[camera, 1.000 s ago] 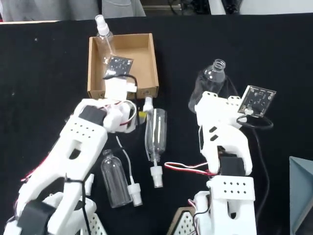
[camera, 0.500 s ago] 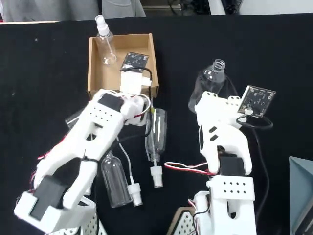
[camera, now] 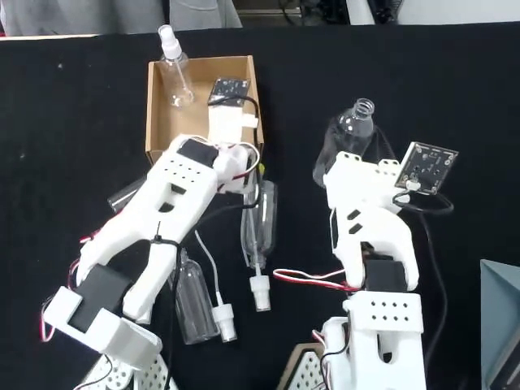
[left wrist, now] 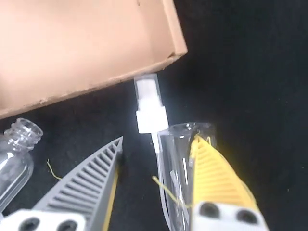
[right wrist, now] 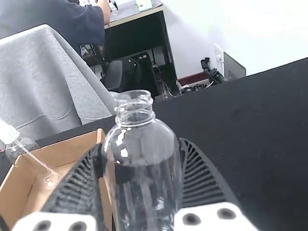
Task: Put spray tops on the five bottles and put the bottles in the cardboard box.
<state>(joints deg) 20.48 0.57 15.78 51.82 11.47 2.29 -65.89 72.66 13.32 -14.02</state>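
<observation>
1. Left gripper, the nearer one, hangs released. Its jaws straddle the loose spray top, which lies on the worktop just outside the cardboard box, its long axis running from the box wall toward the gripper.
2. Right gripper clenches an uncapped bottle upright.
3. Left arm has swung along the box front within the last second.

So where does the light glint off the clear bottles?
High view: pale streaks run along the lying bottle on the black table; right wrist view: bright spots sit on the held bottle; left wrist view: thin highlights edge the lying bottle's end.
</observation>
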